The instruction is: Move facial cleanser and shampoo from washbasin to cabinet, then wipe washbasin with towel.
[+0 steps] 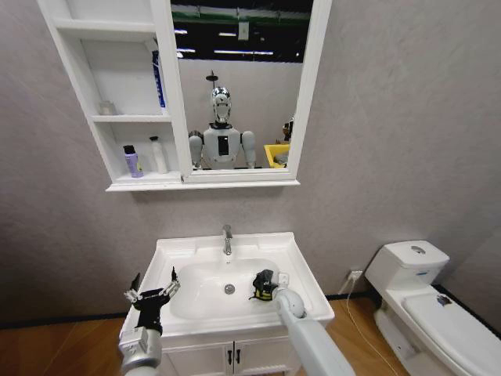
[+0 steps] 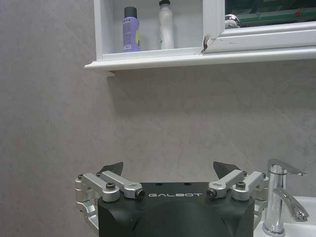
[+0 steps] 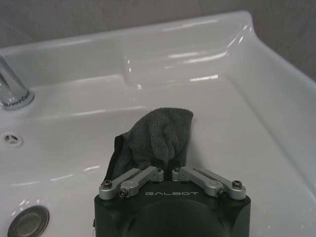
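Inside the washbasin [image 1: 301, 270], the right gripper [image 1: 262, 285] pinches the towel [image 3: 158, 136] right of the drain [image 1: 229, 289], while the left gripper [image 1: 153, 294] hovers wide open at the basin's left edge.

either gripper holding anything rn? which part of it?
The right gripper is shut on the towel, pinching a bunched edge over the washbasin bowl. The left gripper is open and holds nothing.

Labels on the purple bottle [image 1: 131, 160] and white bottle [image 1: 159, 155] up in the cabinet [image 1: 117, 117] are too tiny to read. The right gripper's [image 3: 171, 166] fingertips are buried in the towel [image 3: 158, 136], and the toilet [image 1: 427, 305] is cropped at the right edge.
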Tool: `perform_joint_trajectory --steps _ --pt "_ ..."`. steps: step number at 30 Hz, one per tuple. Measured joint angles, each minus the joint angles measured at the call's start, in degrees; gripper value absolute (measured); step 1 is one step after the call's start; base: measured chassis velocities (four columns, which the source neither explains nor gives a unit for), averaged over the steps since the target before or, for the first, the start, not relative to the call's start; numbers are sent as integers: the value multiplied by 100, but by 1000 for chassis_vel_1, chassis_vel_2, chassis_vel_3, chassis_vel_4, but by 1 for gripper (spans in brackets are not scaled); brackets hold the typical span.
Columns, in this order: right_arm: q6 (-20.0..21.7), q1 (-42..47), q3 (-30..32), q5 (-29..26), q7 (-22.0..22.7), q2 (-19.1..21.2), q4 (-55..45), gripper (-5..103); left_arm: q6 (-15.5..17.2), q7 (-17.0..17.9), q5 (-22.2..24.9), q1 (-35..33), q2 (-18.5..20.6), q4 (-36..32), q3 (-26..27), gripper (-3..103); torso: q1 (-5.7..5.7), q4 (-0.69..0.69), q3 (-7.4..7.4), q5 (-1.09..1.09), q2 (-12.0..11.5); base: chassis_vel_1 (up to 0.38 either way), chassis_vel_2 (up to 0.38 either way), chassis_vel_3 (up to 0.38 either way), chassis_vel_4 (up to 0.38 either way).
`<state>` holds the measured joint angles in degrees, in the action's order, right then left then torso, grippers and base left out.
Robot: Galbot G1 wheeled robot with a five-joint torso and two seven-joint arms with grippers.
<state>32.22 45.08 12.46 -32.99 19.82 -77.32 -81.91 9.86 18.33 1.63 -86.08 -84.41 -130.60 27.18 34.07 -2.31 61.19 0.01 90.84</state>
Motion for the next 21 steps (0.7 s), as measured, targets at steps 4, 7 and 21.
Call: perform_joint_trajectory --steps 4,7,21 --pt "-141 -118 97 149 -155 80 -116 2 0 0 0 9 -5 5 -26 100 0 1 0 0 0 0 0 0 0" --pt "-402 -441 266 386 -420 214 -138 2 0 -1 0 19 -9 -4 -38 100 0 2 0 0 0 0 0 0 0" --pt "-1373 -1275 468 680 -1756 308 1965 5 0 11 24 -30 -11 -140 12 100 1 2 1 0 -2 0 0 0 0"
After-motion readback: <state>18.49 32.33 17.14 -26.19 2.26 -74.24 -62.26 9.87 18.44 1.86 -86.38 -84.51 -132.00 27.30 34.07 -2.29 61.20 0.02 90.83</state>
